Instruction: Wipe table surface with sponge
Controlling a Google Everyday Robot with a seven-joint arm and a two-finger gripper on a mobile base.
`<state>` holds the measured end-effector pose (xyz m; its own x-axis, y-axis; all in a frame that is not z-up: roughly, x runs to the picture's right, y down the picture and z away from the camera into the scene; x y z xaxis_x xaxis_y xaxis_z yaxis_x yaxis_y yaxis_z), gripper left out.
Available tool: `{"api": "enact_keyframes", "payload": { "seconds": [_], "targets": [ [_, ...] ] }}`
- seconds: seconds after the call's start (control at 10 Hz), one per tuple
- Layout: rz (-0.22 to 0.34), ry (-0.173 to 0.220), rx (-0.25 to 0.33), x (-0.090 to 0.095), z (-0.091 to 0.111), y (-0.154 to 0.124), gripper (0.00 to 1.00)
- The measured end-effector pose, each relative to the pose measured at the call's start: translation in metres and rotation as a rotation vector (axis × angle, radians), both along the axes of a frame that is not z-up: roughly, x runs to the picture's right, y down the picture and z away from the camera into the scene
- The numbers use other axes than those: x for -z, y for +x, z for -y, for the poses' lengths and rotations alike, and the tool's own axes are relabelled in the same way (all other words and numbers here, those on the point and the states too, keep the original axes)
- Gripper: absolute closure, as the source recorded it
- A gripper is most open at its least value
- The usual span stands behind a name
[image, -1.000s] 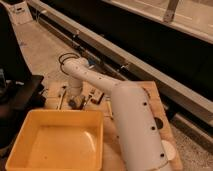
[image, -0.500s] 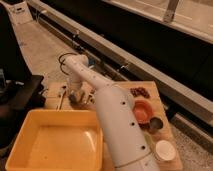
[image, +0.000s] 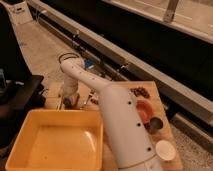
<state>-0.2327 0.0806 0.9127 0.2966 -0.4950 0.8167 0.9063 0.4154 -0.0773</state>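
The light brown wooden table surface [image: 156, 90] fills the lower middle of the camera view. My white arm [image: 120, 120] rises from the bottom and bends left across it. My gripper [image: 68, 101] points down at the table's far left part, just behind the yellow tub's back rim. The sponge does not show; it may be hidden by the gripper or the arm.
A big yellow plastic tub [image: 30, 150] stands at the front left. On the right of the table are an orange bowl [image: 145, 111], a dark cup [image: 155, 125], a white cup [image: 165, 150] and dark small items [image: 141, 91]. A black chair [image: 20, 95] stands left.
My arm has swung left, and the gripper has moved left along the tub's back rim. The bowls and cups on the right came into view.
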Motion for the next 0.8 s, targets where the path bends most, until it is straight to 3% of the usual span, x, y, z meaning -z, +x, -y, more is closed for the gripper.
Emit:
{"api": "enact_keyframes", "payload": {
  "seconds": [0.3, 0.6, 0.8],
  "targets": [
    [-0.051, -0.014, -0.030, 0.007, -0.007, 0.027, 1.00],
    [-0.113, -0.018, -0.056, -0.013, 0.007, 0.055, 1.00],
    [-0.106, -0.010, -0.052, -0.029, 0.021, 0.049, 1.00]
  ]
}}
